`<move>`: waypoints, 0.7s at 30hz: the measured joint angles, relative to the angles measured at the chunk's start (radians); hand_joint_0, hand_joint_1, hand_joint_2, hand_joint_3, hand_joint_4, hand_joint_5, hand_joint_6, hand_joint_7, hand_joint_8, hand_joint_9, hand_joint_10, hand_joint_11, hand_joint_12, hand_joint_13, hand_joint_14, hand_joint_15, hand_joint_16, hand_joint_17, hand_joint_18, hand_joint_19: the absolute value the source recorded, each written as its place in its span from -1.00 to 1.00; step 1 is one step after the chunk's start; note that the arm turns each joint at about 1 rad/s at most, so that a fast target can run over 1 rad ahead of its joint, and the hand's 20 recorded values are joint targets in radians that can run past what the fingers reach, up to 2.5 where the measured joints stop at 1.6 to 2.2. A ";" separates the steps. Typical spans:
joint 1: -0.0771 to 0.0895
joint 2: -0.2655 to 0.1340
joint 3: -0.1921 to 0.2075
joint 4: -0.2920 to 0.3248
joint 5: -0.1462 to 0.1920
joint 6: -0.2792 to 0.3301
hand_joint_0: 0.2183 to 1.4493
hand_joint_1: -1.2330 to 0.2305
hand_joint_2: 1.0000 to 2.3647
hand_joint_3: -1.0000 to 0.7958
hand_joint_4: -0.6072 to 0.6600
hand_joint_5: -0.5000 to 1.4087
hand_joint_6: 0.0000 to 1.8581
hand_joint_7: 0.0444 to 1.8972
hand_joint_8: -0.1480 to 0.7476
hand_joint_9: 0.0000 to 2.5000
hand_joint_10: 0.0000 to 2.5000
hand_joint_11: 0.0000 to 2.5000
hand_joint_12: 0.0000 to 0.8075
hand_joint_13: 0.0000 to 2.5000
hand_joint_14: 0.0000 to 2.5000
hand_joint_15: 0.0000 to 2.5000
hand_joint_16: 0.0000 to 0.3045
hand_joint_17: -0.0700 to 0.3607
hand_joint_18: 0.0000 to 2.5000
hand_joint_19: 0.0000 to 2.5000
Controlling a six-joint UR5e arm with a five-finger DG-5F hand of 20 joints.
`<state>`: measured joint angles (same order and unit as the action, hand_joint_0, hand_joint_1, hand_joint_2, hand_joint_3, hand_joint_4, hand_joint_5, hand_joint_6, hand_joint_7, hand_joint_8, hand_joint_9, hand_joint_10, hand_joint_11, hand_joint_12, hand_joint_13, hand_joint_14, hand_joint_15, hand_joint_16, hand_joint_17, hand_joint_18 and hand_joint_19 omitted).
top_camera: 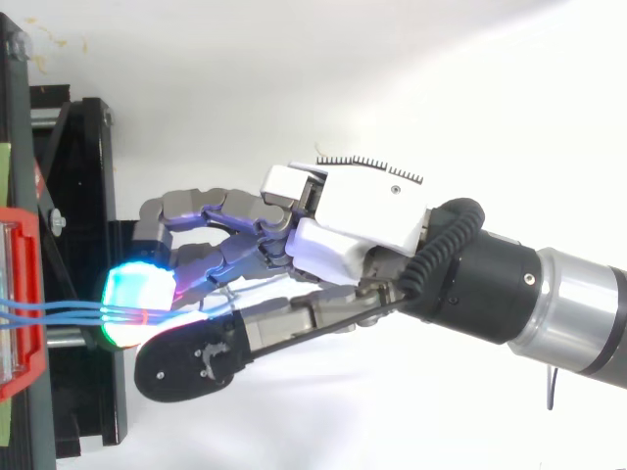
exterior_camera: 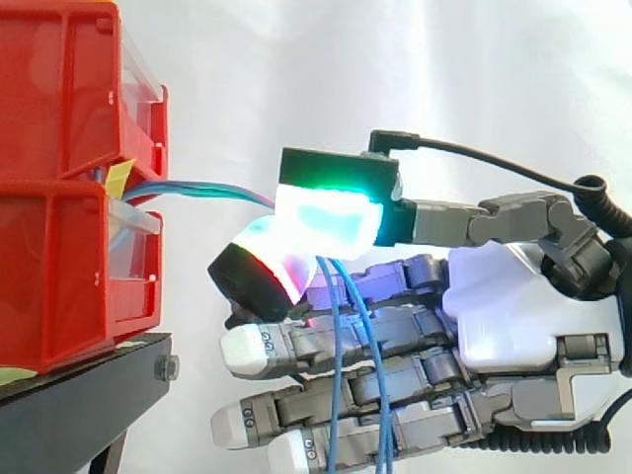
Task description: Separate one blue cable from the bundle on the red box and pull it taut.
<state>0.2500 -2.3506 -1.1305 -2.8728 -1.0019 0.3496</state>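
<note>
At the far left the red box (exterior_camera: 69,267) sits on its black stand (exterior_camera: 69,415). The blue cables (exterior_camera: 202,188) come out of the box's front and run rightward, away from it, in a nearly straight line with only a slight arc. In the top view several strands (top_camera: 59,311) lie side by side across that gap, so one cable does not look singled out yet. That step seems unfinished or at best doubtful.

A little way right of the box, the strands pass between two glowing pads (exterior_camera: 326,219) that press together on them, so the hand (exterior_camera: 513,306) is clamped on the blue cables. Past the pinch, the loose ends (exterior_camera: 334,395) hang down in front of the lower fingers, which lie straight. The grasp is done. What probably remains is shedding the extra strands and drawing farther from the box until the line is tight.
</note>
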 measured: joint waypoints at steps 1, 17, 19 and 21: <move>0.000 0.000 0.000 0.000 0.000 0.000 -0.29 -0.10 -0.98 -0.22 0.32 -0.57 -0.46 0.38 0.01 -0.38 -0.99 -0.75 -0.15 -0.69 -1.00 -0.92 -0.69 -0.19 -0.68 -0.74; 0.000 0.000 0.000 0.000 -0.004 -0.001 -0.52 -0.07 -1.00 -0.44 0.34 -0.57 -0.46 0.36 0.08 -0.38 -0.99 -0.75 -0.08 -0.68 -1.00 -0.91 -0.66 -0.14 -0.68 -0.75; 0.000 0.000 0.000 0.000 -0.004 -0.001 -0.51 -0.05 -1.00 -0.44 0.32 -0.57 -0.46 0.37 0.08 -0.39 -0.99 -0.75 -0.09 -0.69 -1.00 -0.91 -0.67 -0.14 -0.68 -0.74; 0.000 0.000 0.000 0.000 -0.004 -0.001 -0.46 0.00 -1.00 -0.44 0.31 -0.57 -0.46 0.38 0.06 -0.38 -0.99 -0.75 -0.11 -0.69 -1.00 -0.91 -0.68 -0.16 -0.68 -0.74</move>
<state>0.2500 -2.3502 -1.1305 -2.8724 -1.0063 0.3486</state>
